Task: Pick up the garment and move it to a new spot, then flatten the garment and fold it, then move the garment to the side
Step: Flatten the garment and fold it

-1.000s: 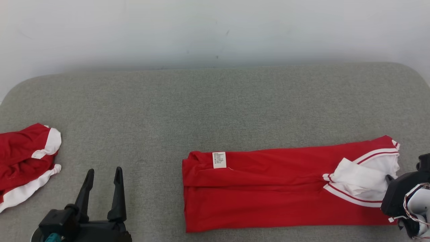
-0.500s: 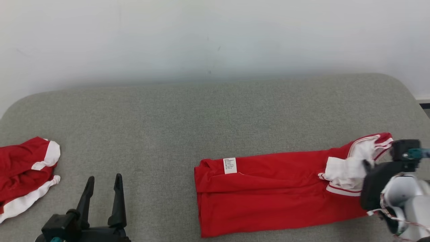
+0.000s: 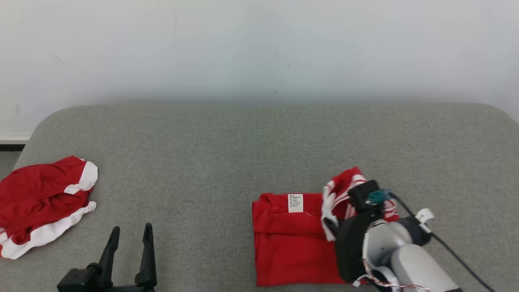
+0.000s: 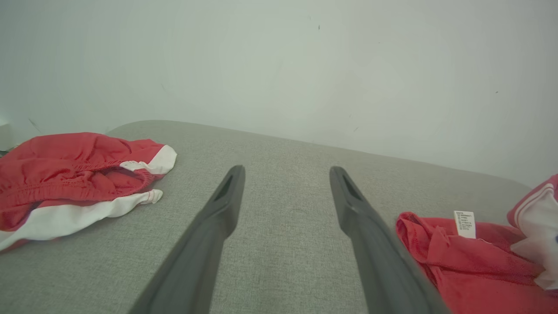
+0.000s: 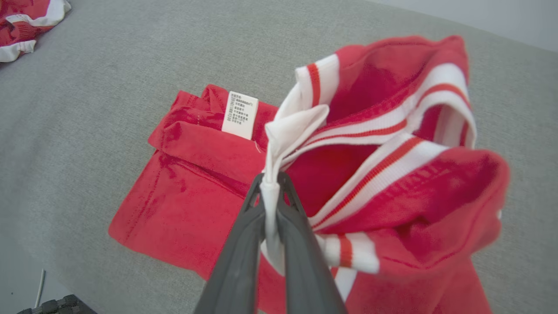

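The red garment [image 3: 284,243] with white stripes lies on the grey padded surface [image 3: 227,154], its white label [image 3: 295,202] facing up. My right gripper [image 3: 329,224] is shut on the garment's white striped end, held lifted and doubled back over the flat red part. The right wrist view shows white cloth pinched between the right gripper [image 5: 271,183] fingers, with the striped hem [image 5: 392,131] bunched above the flat layer [image 5: 174,209]. My left gripper [image 3: 131,231] stands open at the lower left, well apart from the garment. In the left wrist view the left gripper [image 4: 285,172] holds nothing.
A second red and white garment [image 3: 40,194] lies crumpled at the surface's left edge, also seen as a crumpled heap [image 4: 65,170] in the left wrist view. A pale wall rises behind. A dark cable [image 3: 446,247] trails from my right wrist.
My right gripper has lifted the striped end and carried it leftward over the garment, which now lies about half as long. The head camera has also shifted. The left gripper stays open.
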Controlling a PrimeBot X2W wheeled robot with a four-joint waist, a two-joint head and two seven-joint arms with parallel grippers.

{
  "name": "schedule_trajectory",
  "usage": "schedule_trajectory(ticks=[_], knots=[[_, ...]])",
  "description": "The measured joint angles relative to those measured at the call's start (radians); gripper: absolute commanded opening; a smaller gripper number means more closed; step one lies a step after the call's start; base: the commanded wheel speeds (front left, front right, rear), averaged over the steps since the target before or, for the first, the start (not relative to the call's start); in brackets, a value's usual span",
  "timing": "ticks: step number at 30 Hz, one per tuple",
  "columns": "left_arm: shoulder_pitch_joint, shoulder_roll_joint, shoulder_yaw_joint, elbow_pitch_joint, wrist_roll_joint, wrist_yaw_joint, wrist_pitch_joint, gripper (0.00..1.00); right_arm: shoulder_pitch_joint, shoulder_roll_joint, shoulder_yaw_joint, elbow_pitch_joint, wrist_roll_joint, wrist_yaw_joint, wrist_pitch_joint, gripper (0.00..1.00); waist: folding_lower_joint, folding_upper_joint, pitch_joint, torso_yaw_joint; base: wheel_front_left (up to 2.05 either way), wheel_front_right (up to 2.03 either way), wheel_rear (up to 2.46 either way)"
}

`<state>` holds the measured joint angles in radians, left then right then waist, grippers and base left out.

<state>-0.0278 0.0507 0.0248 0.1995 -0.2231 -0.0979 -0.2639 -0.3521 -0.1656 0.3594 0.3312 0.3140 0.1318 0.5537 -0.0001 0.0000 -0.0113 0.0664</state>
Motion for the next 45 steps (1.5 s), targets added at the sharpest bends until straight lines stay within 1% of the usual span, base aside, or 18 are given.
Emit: schedule_trajectory(ticks=[7,12,13,15,17,20,23,25,28,31,32,33,34,36,39,40,41,45], knots=[[-0.012,0.0,-0.034,0.012,-0.015,0.005,0.0,1.0,-0.068,0.064,0.123,0.123,0.034,0.0,-0.004,0.0,0.0,0.0,0.011,0.028,0.0,0.0,0.0],[-0.03,0.0,-0.05,0.016,-0.021,0.009,0.0,1.0,-0.112,0.087,0.18,0.193,0.053,0.0,-0.019,0.0,0.0001,0.0,0.022,0.042,0.0,0.0,0.0],[-0.033,0.0,-0.053,0.018,-0.023,0.01,0.0,1.0,-0.123,0.091,0.19,0.212,0.057,0.0,-0.026,0.1,0.0001,0.0,0.025,0.045,0.0,0.0,0.0],[-0.036,0.0,-0.057,0.024,-0.025,0.01,0.0,1.0,-0.142,0.098,0.207,0.24,0.069,0.0,-0.041,1.0,0.0001,0.0,0.028,0.051,0.0,0.0,0.0],[-0.042,0.0,-0.06,0.028,-0.027,0.01,0.0,1.0,-0.156,0.106,0.218,0.25,0.098,0.0,-0.068,1.0,0.0,0.0,0.029,0.055,0.0,0.0,0.0],[-0.046,0.0,-0.061,0.033,-0.028,0.01,0.0,1.0,-0.166,0.112,0.231,0.242,0.176,0.0,-0.105,1.0,0.0001,0.0,0.027,0.054,0.0,0.0,0.0],[-0.045,0.0,-0.053,0.034,-0.028,0.011,0.0,1.0,-0.168,0.113,0.23,0.199,0.267,0.0,-0.159,1.0,0.0,0.0,0.021,0.048,0.0,0.0,0.0],[-0.041,0.0,-0.047,0.034,-0.028,0.012,0.0,1.0,-0.174,0.114,0.22,0.173,0.305,0.0,-0.195,1.0,0.0,0.0,0.017,0.041,0.0,0.0,0.0],[-0.031,0.0,-0.039,0.032,-0.028,0.014,0.0,1.0,-0.177,0.101,0.194,0.145,0.305,0.0,-0.248,1.0,0.0001,0.0,0.01,0.028,0.0,0.0,0.0],[-0.03,0.0,-0.038,0.031,-0.028,0.014,0.0,1.0,-0.167,0.039,0.151,0.139,0.244,0.0,-0.292,1.0,0.0,0.0,0.003,0.013,0.0,0.0,0.0],[-0.03,0.0,-0.039,0.03,-0.028,0.014,0.0,1.0,-0.154,0.021,0.13,0.143,0.223,0.0,-0.304,0.48,0.0,0.0,0.001,0.008,0.0,0.0,0.0],[-0.03,0.0,-0.04,0.03,-0.03,0.014,0.0,1.0,-0.139,0.004,0.104,0.151,0.199,0.0,-0.318,0.13,0.0,0.0,-0.001,0.003,0.0,0.0,0.0],[-0.03,0.0,-0.041,0.031,-0.031,0.013,0.0,1.0,-0.124,-0.01,0.079,0.16,0.169,0.0,-0.33,0.0,0.0001,0.0,-0.002,-0.001,0.0,0.0,0.0],[-0.03,0.0,-0.043,0.031,-0.031,0.011,0.0,1.0,-0.098,-0.031,0.031,0.183,0.107,0.0,-0.339,0.0,0.0,0.0,-0.004,-0.008,0.0,0.0,0.0],[-0.03,0.0,-0.043,0.032,-0.032,0.01,0.0,1.0,-0.061,-0.036,-0.052,0.217,0.047,0.0,-0.355,0.0,0.0,0.0,-0.004,-0.014,0.0,0.0,0.0],[-0.031,-0.001,-0.044,0.032,-0.032,0.009,0.0,1.0,-0.051,-0.032,-0.073,0.228,0.028,0.0,-0.362,0.0,0.0,0.0,-0.002,-0.015,0.0,0.0,0.0],[-0.031,0.0,-0.045,0.034,-0.032,0.008,0.0,1.0,-0.038,-0.027,-0.106,0.242,-0.025,0.0,-0.371,0.0,0.0,0.0,0.0,-0.016,0.0,0.0,0.0],[-0.033,-0.001,-0.046,0.038,-0.032,0.002,0.0,1.0,-0.032,0.008,-0.151,0.272,-0.078,0.0,-0.388,0.0,0.0,0.0,0.005,-0.01,0.0,0.0,0.0]])
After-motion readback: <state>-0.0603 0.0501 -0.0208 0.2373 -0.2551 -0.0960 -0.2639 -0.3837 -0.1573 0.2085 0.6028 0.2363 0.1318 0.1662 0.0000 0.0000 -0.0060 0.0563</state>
